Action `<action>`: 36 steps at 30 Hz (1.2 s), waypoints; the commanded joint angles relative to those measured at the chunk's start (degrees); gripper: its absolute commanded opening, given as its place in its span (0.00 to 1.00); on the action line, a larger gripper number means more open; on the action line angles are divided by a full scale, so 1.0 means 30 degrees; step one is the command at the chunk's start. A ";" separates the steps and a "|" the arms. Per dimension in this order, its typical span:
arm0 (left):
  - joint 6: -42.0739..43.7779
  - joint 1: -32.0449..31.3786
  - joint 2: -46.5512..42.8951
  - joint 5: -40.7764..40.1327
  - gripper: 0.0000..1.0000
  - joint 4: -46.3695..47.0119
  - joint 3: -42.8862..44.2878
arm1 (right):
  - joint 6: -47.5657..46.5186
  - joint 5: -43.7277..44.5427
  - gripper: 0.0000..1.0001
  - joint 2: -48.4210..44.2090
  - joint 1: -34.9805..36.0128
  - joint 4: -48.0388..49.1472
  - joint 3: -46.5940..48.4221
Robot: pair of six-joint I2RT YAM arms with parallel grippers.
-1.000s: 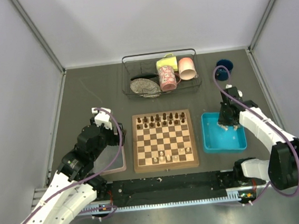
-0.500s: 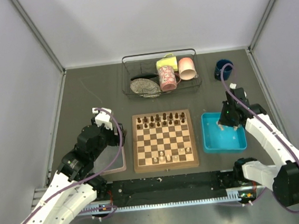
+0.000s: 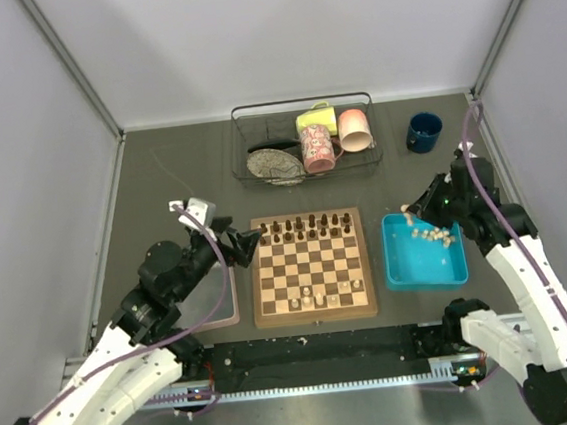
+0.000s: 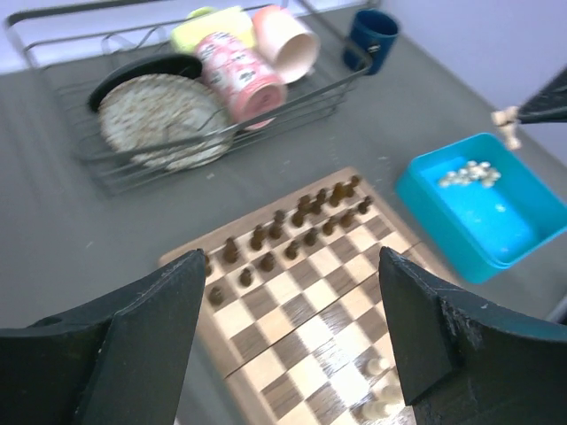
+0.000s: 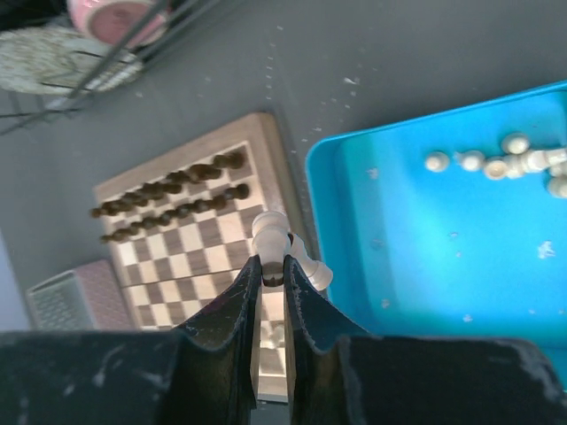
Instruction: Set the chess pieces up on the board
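plain pale grey-lilac walls (image 3: 276, 32), dark grey tabletop (image 3: 159, 174), slanting metal corner rails (image 3: 70, 62), soft even light

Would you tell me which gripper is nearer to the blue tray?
Right. The right gripper hovers over the far left corner of the blue tray, shut on a cream chess piece; the left gripper is open at the left edge of the chessboard.
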 commanded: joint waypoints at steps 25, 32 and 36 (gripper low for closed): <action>0.9825 -1.5429 1.7575 -1.0553 0.93 2.4611 0.4219 | 0.8235 -0.5838 0.00 -0.4742 -0.0186 0.0702 0.2832; 1.0762 -1.5429 1.8806 -1.1315 0.93 2.5492 0.5331 | 0.8792 -0.6513 0.00 -0.5211 -0.0214 0.0731 0.2686; 1.1349 -1.5429 1.9392 -1.2018 0.93 2.6166 0.5567 | 0.8910 -0.6660 0.00 -0.5416 -0.0185 0.0790 0.2715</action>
